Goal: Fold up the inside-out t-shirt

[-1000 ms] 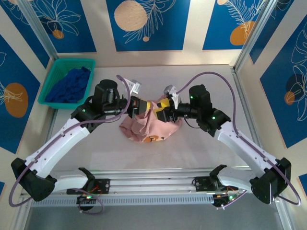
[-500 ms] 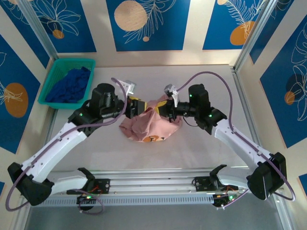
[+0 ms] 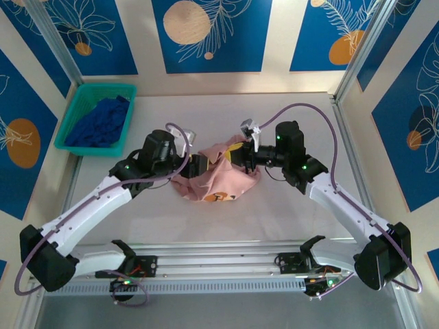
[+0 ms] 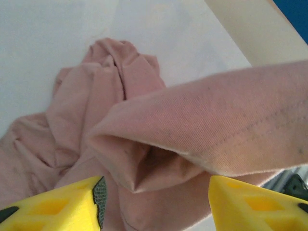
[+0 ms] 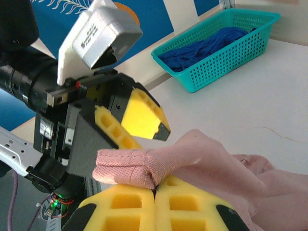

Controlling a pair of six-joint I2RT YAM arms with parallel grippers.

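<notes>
The dusty-pink t-shirt (image 3: 218,184) lies bunched on the white table (image 3: 288,212), well to the right of the teal basket (image 3: 71,115) and nearer the arm bases. The right gripper (image 5: 155,188), on the shirt's far side from the basket, is pinched tight on a raised hem fold. The left gripper (image 4: 155,192), on the basket side, has its yellow fingers spread, clamping nothing. A dark blue garment (image 3: 101,122) lies in the basket.

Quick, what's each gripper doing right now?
Left gripper: open, gripping nothing.
Right gripper: closed, pinching a fold of the pink t-shirt.
</notes>
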